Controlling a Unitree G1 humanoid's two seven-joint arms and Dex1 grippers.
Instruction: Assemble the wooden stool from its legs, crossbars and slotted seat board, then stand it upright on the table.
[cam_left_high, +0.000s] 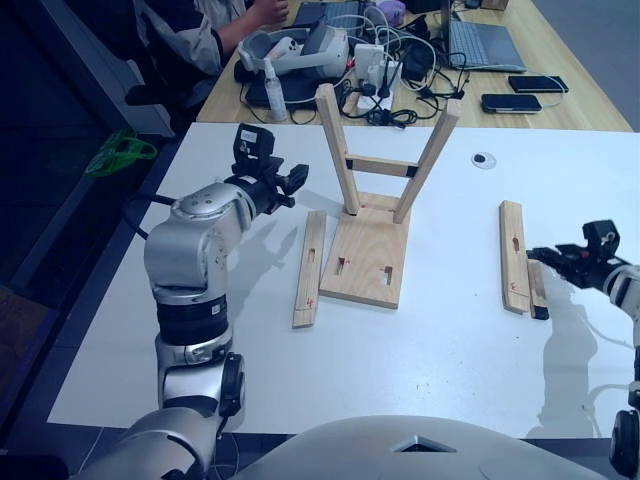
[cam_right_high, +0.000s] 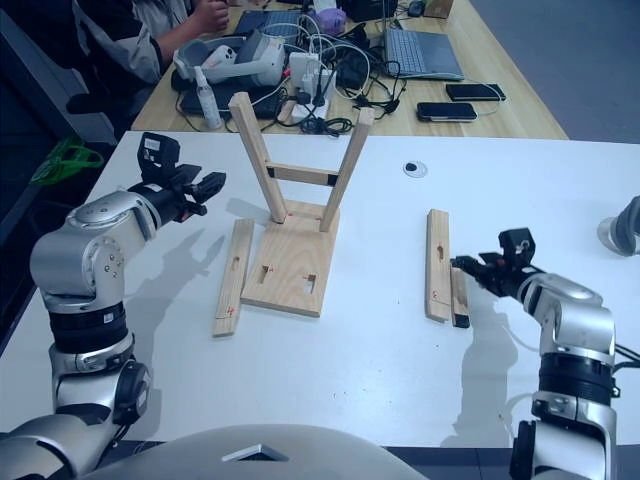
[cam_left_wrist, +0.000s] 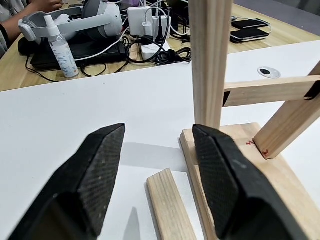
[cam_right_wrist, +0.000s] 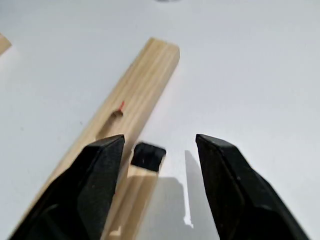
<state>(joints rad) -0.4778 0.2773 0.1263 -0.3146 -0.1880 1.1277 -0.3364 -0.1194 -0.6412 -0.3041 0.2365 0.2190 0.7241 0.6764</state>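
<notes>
Step in hand, judging by the layout: second leg pair. Two legs (cam_left_high: 338, 150) stand in the seat board (cam_left_high: 365, 265) mid-surface. The right gripper (cam_right_wrist: 159, 139), fingers apart, hovers over the loose crossbar (cam_right_wrist: 141, 172). The left gripper (cam_left_wrist: 159, 129) is likewise apart. The next move probably calls for a square closure on the crossbar.

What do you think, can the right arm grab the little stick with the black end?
Probably yes. The open right pincer sits just in front of the black-tipped crossbar, which lies beside a loose leg on the table, with nothing in between.
</notes>
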